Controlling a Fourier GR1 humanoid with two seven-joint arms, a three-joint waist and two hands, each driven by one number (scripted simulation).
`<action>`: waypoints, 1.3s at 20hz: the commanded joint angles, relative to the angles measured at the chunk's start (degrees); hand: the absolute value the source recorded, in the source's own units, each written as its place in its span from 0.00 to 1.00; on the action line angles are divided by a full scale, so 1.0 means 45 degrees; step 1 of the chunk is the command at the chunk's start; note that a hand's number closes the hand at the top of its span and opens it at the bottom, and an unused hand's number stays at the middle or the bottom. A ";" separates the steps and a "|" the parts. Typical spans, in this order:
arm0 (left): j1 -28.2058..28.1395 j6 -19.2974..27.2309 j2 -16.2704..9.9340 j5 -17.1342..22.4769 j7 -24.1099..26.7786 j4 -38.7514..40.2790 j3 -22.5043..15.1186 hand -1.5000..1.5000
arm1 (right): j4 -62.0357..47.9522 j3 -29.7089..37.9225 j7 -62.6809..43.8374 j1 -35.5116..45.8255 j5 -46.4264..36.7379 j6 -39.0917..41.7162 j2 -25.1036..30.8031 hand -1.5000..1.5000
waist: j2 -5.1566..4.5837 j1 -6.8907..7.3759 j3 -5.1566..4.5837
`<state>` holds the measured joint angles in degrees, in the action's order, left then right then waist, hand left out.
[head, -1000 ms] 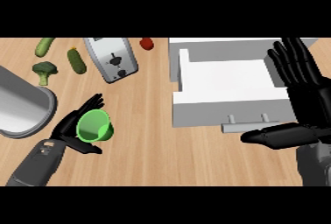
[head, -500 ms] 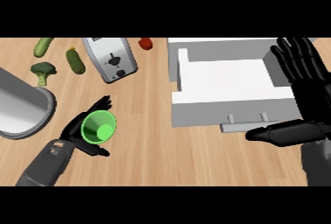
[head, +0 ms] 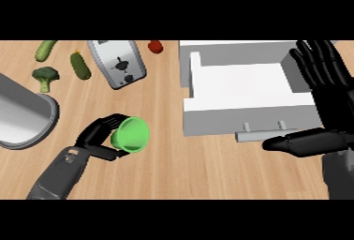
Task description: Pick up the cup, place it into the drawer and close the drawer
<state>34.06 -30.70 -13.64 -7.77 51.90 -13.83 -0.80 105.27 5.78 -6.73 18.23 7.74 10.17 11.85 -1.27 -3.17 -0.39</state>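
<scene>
A green cup (head: 131, 135) lies tilted on its side in my left hand (head: 97, 138), whose fingers curl round it; its mouth faces right, toward the drawer. The open drawer (head: 243, 86) is a white box with a grey front and a bar handle (head: 264, 135), at the right of the counter. My right hand (head: 323, 84) stands open beside the drawer's right wall, fingers straight and pointing away, its thumb just right of the handle.
A toaster (head: 118, 63) lies at the top middle. Two cucumbers (head: 80, 65), a broccoli (head: 46, 77) and a red item (head: 155, 46) sit at the top left. A large grey pot (head: 19, 116) stands at the left edge.
My left hand has carried the cup to the right, tipping its mouth further toward the drawer. The right hand has hardly moved.
</scene>
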 commanded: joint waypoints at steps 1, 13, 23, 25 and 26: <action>-0.0310 -0.1177 0.0094 -0.0017 0.2904 -0.0570 -0.0056 1.00 | -0.0125 -0.0019 -0.0111 0.0064 -0.0057 -0.0078 -0.0037 0.00 | -0.0006 0.0134 -0.0016; -0.0982 0.3275 0.0688 0.2492 0.3679 -0.1137 0.2799 1.00 | 0.0309 0.0605 -0.0120 -0.0679 0.0423 0.0242 0.0354 0.00 | 0.0178 0.0448 0.0033; 0.0789 0.4676 0.1542 0.3160 0.1387 -0.3183 0.3184 1.00 | 0.0231 0.0664 -0.0189 -0.0667 0.0222 0.0321 0.0518 0.00 | 0.0306 0.0671 0.0090; 0.1289 0.4784 0.1631 0.3333 0.0872 -0.3788 0.3194 1.00 | 0.0372 0.0609 -0.0442 -0.0553 0.0085 0.0133 0.0491 0.00 | 0.0312 0.0665 0.0089; 0.1049 0.5249 0.2023 0.3274 0.0374 -0.4696 0.2910 1.00 | -0.0112 0.0540 0.0183 -0.0835 0.0017 0.0107 0.0137 0.00 | 0.0349 0.0806 0.0101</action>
<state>36.49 -9.18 -6.71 6.56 56.31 -28.82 13.45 106.19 8.30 -7.82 15.59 8.27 10.65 13.38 0.07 -0.11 -0.02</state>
